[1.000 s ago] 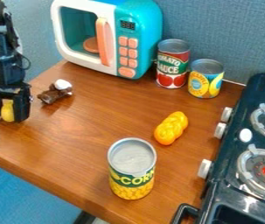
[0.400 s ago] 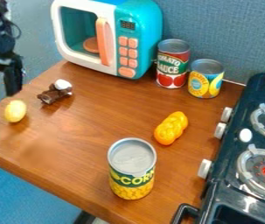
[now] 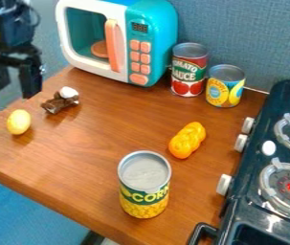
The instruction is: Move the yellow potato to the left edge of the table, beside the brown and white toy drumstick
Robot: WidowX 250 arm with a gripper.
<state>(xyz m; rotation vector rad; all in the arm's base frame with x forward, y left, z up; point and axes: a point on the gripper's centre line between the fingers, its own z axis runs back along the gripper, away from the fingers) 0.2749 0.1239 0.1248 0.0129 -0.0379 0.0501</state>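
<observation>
2 fingers stand apart on the gripper (image 3: 14, 91), nothing between them, left of the toy microwave (image 3: 123, 40). And there's the yellow egg-shaped toy (image 3: 18, 122), on the bench (image 3: 102, 139) in front and left of that microwave. Danger here: it's rounded and near the edge, so 1 sideways nudge from a fingertip could roll it right off!

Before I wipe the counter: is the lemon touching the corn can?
No, the lemon sits well left of the can.
</observation>
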